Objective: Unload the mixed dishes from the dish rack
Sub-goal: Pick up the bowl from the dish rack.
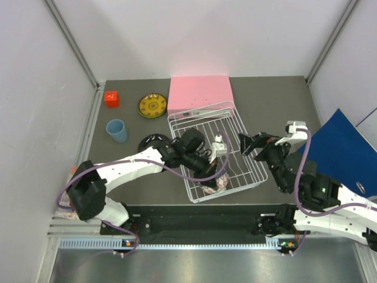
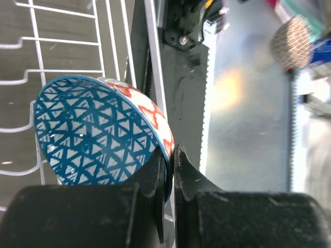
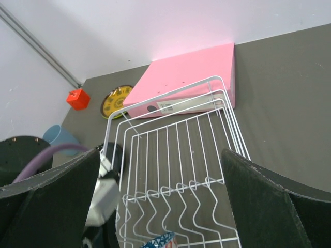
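Small patterned bowl (image 2: 93, 129) stood tilted in the near corner of the dish rack (image 1: 238, 156), its rim pinched by the left gripper (image 2: 173, 152). The right gripper (image 1: 249, 143) gaped empty. It looked ceramic, so probably stiff, slick and breakable, and the rim suited a grip.

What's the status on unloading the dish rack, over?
Left end effector shut on small patterned bowl rim, at dish rack near edge. Right end effector open, empty, above rack's right side. No obstruction seen.

In the bowl (image 2: 98, 134): blue w/ white triangle lattice; outside red-white. White wire rack (image 1: 235, 135), pink box (image 1: 199, 93), red cube (image 1: 111, 98), lt-blue cup (image 1: 116, 131), yellow-amber plate (image 1: 152, 106) w/ dark pattern, upper left.
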